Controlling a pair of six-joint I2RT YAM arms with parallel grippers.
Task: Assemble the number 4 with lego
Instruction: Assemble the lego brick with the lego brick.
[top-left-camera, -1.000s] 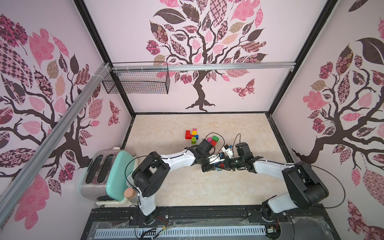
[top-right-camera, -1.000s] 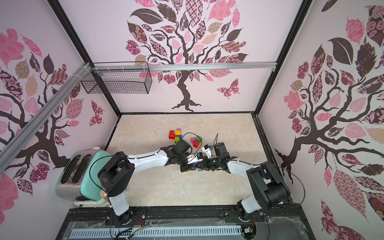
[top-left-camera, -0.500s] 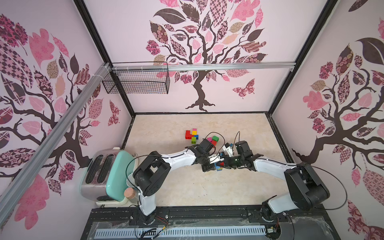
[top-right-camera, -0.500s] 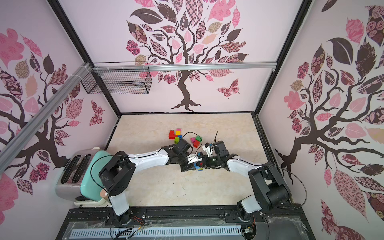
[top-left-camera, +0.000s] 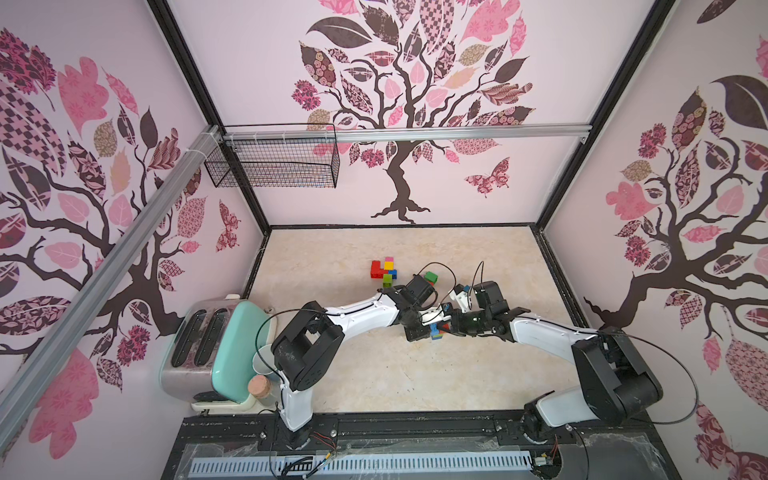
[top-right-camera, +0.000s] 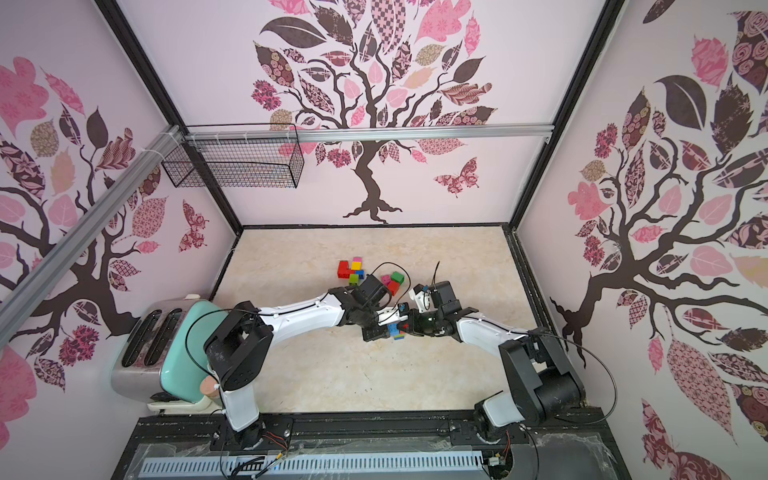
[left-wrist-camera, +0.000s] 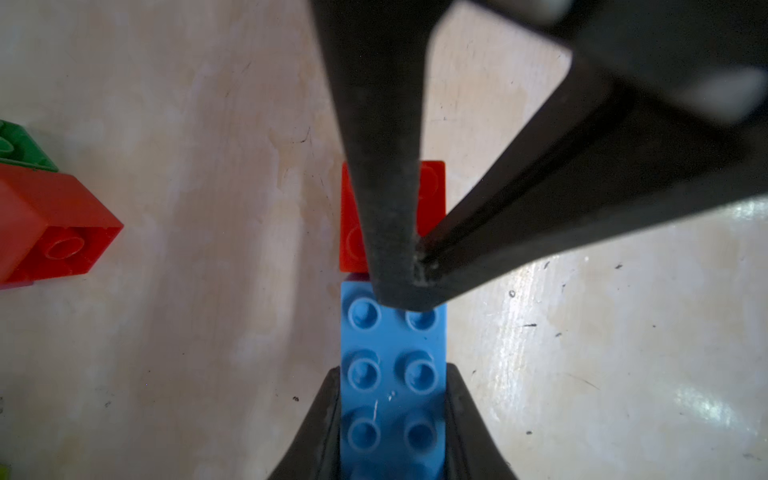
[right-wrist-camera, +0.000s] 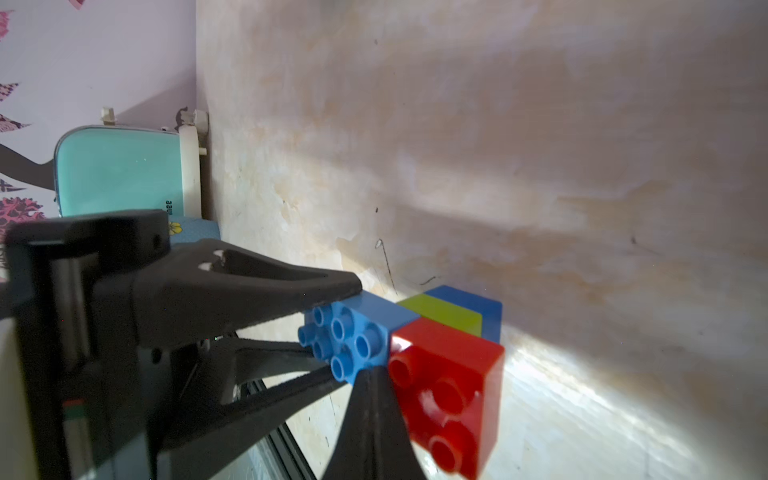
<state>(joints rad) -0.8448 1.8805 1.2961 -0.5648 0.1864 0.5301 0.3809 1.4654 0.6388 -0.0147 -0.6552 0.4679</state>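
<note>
My left gripper (left-wrist-camera: 393, 374) is shut on a long blue lego brick (left-wrist-camera: 392, 345), gripping its two long sides. That brick belongs to a small joined piece with a lime brick (right-wrist-camera: 444, 309), another blue brick (right-wrist-camera: 478, 303) and a red brick (right-wrist-camera: 453, 386). My right gripper (right-wrist-camera: 370, 415) is shut and empty, its tips pressed at the seam between the blue and red bricks (left-wrist-camera: 415, 291). In both top views the two grippers meet mid-table (top-left-camera: 432, 328) (top-right-camera: 405, 326). A flat lego cluster (top-left-camera: 384, 270) and a green-topped stack (top-left-camera: 431, 277) lie behind them.
A mint toaster (top-left-camera: 208, 349) stands at the left edge with a cork-topped jar (top-left-camera: 259, 386) beside it. A wire basket (top-left-camera: 274, 162) hangs on the back wall. A loose red brick (left-wrist-camera: 54, 224) with a green one (left-wrist-camera: 20, 149) lies beside the left gripper.
The right gripper has edged slightly to the right. Both grippers keep the same state and the bricks on the table have not moved.
</note>
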